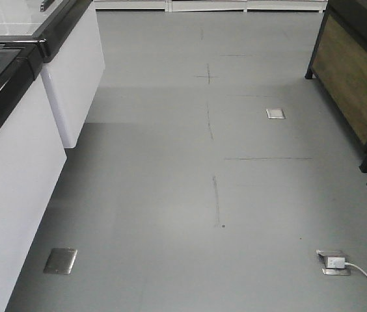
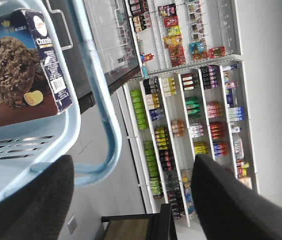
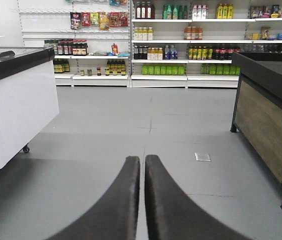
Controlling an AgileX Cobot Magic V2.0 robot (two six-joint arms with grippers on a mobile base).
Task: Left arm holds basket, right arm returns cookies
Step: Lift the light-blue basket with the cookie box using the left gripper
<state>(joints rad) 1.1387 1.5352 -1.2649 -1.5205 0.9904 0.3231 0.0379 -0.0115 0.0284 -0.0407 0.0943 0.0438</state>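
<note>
In the left wrist view the light blue basket [image 2: 63, 132] fills the upper left. The cookies [image 2: 16, 75], a navy-and-brown box picturing a chocolate cookie, lie inside it. One hoop handle [image 2: 112, 135] curves down beside the basket and runs behind the left finger [image 2: 31, 205]. My left gripper [image 2: 131, 161] is open, with its fingers far apart and floor and shelves between them. My right gripper [image 3: 142, 159] is shut on nothing and points over the grey floor toward the shelves. The front view shows no arm, basket or cookies.
White chest freezers [image 1: 14, 169] with black rims line the left. A black stand with wood panels [image 1: 353, 84] is on the right. Metal floor outlets [image 1: 60, 260] dot the floor, one with a white plug and cable [image 1: 334, 261]. Stocked shelves [image 3: 181, 50] line the far wall.
</note>
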